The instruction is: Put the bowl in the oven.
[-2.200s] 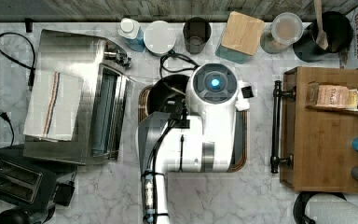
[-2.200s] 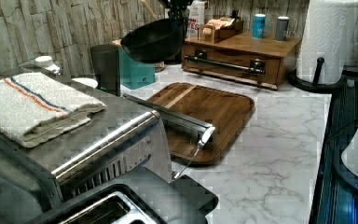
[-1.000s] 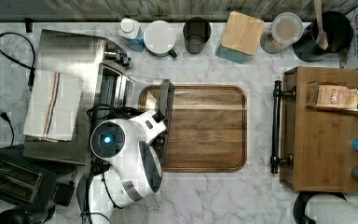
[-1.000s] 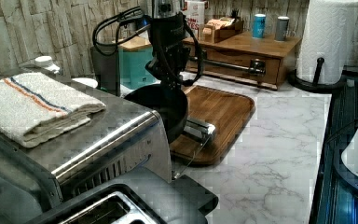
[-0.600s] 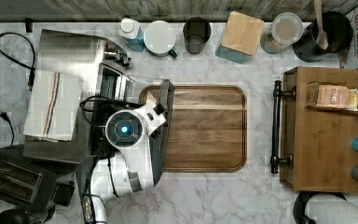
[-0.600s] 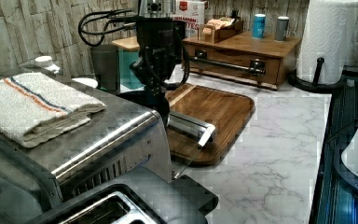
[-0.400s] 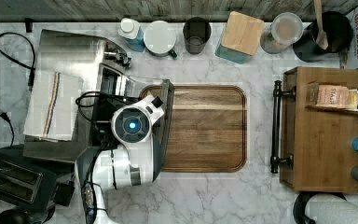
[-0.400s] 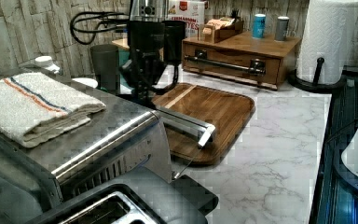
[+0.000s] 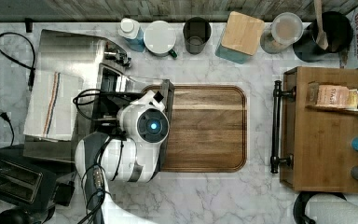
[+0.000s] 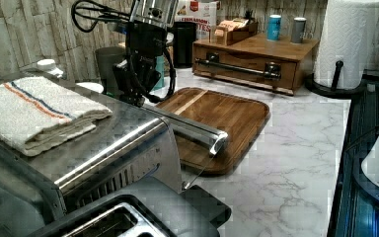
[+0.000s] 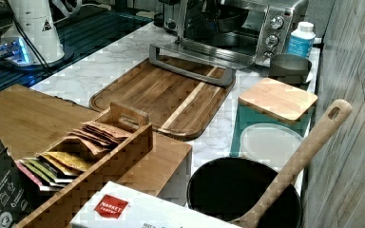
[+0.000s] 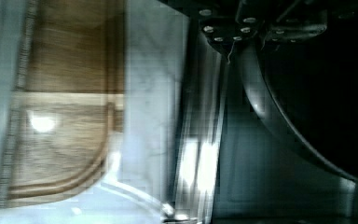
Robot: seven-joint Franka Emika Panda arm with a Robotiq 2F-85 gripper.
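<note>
The stainless-steel oven [image 9: 70, 56] stands at the top view's left with its glass door dropped open and the bar handle [image 9: 168, 116] lying over the board's edge. My arm's wrist [image 9: 153, 126] hangs above that open door. In the left view my gripper [image 10: 135, 91] reaches down behind the oven's front edge [image 10: 118, 133]. The wrist view shows the black bowl [image 12: 317, 93] close up, its rim running out from my gripper [image 12: 261, 32], which is shut on it. In the right view a dark round shape, the bowl [image 11: 225, 18], sits inside the oven [image 11: 271, 23] mouth.
A wooden cutting board [image 9: 205, 130] lies right of the oven door. A folded striped towel [image 9: 49, 105] rests on the oven. A black toaster [image 9: 11, 179] sits at the front left, a dark cup [image 9: 196, 35] and a pot with a wooden spoon [image 9: 324, 30] along the back, a wooden tea shelf [image 9: 331, 140] at right.
The arm swung from over the board to the oven front and lowered the bowl. The bowl, seen in the left view a second ago, has passed into the oven's mouth.
</note>
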